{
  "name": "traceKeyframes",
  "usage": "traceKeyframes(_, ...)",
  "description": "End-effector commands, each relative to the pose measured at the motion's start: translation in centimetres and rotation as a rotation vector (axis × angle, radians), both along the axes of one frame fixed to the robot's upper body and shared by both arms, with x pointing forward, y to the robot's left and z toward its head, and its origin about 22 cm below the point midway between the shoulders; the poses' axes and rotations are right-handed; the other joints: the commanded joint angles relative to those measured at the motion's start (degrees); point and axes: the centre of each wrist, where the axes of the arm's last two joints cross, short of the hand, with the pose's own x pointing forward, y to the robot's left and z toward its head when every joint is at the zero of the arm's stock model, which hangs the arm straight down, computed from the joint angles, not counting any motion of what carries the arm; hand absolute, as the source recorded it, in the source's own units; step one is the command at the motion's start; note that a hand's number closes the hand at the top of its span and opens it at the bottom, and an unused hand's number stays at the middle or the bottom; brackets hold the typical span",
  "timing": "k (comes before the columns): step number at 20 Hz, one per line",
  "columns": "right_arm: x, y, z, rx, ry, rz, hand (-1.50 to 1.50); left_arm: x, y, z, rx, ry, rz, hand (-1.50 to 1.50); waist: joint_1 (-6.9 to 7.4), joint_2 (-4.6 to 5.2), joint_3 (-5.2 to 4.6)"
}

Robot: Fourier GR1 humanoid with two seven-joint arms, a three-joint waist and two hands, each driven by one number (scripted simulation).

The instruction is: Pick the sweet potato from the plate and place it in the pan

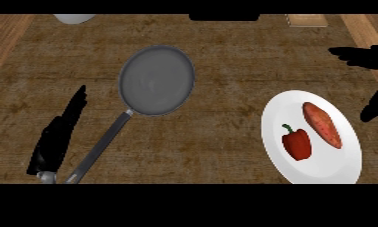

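I am looking down at a brown wooden tabletop (221, 41). An orange, tapered sweet potato (322, 124) is lying on the white plate (325, 171); my right robot hand (358, 57) is hovering with fingers spread.

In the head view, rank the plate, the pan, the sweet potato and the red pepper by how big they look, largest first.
1. Pan, counting its long handle; its round part alone looks smaller than the plate, so that call is unsure.
2. Plate, cut off by the view's lower edge.
3. Sweet potato.
4. Red pepper.
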Motion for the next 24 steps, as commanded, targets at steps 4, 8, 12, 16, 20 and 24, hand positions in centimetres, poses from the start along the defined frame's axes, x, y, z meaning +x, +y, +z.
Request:
traceKeyframes(4,0.4,3.8,-2.1,-0.153,0.103,0.112,-1.50,0.0,0.1,0.4,0.002,0.001,0.019,0.00,-0.38,-0.08,0.01)
traceKeyframes(8,1.3,6.0,-1.5,-0.218,0.190,0.140,-1.50,-0.7,0.8,0.0,-0.003,0.003,0.001,0.00,-0.36,-0.13,-0.02)
traceKeyframes(12,0.4,4.7,-2.9,-0.235,0.202,0.134,-1.50,-1.2,-0.1,-1.3,0.002,-0.004,0.012,0.00,-0.48,-0.07,0.01)
traceKeyframes(16,1.0,5.9,-2.6,-0.249,0.234,0.165,-1.50,-0.1,-1.7,0.8,0.005,-0.002,0.001,0.00,-0.42,-0.06,0.03)
traceKeyframes(20,0.4,7.3,-4.5,-0.321,0.264,0.166,-1.50,-1.5,1.5,0.4,0.002,0.011,0.002,0.00,-0.23,-0.10,0.03)
traceKeyframes(24,-0.2,6.9,-4.7,-0.351,0.281,0.161,-1.50,0.7,1.7,-0.5,-0.008,0.005,0.017,0.00,-0.66,-0.06,0.01)
